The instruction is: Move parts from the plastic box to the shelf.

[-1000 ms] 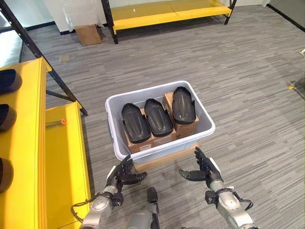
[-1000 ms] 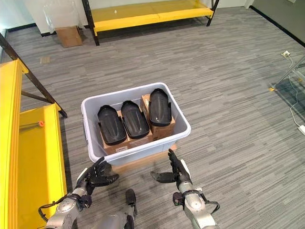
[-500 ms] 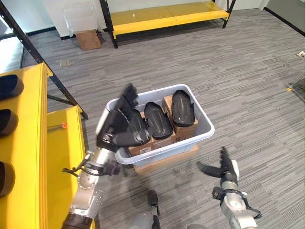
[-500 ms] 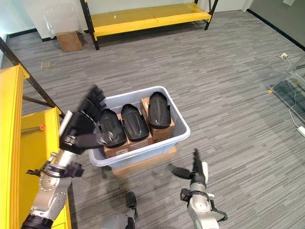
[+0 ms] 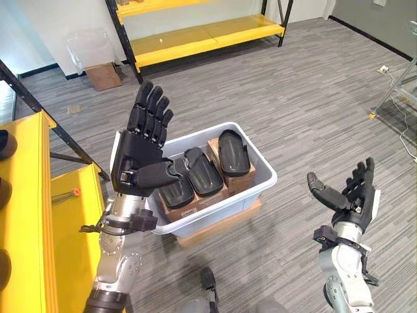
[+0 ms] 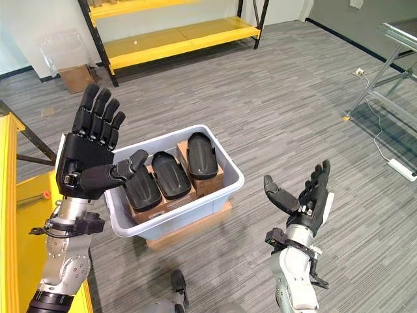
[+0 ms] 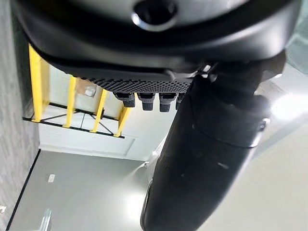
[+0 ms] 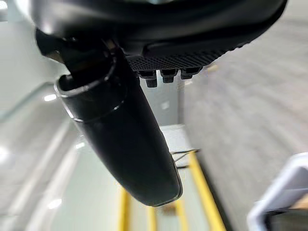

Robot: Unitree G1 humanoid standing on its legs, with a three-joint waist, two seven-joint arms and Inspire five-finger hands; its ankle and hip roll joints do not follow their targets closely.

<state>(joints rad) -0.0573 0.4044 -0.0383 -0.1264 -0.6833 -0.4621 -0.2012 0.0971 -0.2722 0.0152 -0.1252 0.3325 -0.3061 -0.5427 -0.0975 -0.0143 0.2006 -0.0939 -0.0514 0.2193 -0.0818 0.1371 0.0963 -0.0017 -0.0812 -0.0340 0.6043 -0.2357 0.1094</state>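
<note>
A pale grey plastic box [image 5: 260, 190] stands on the carpet on a flat cardboard piece. Inside it three black curved parts [image 5: 233, 143] lie side by side on brown cartons. My left hand [image 5: 138, 153] is raised above the box's left end, palm facing inward, fingers straight, holding nothing. My right hand [image 5: 352, 195] is lifted to the right of the box, also open and empty. The yellow shelf [image 5: 26, 215] runs along the left edge, with dark parts [image 5: 4, 145] lying on its upper level.
A second yellow rack [image 5: 202, 36] stands at the far side of the room, with a brown cardboard box [image 5: 102, 76] on the floor beside it. A metal table leg [image 5: 391, 91] and a white cable sit at the right. Grey carpet lies open around the box.
Both hands rose from floor level in front of the box; the left now stands high over the box's left end. The camera has tilted up.
</note>
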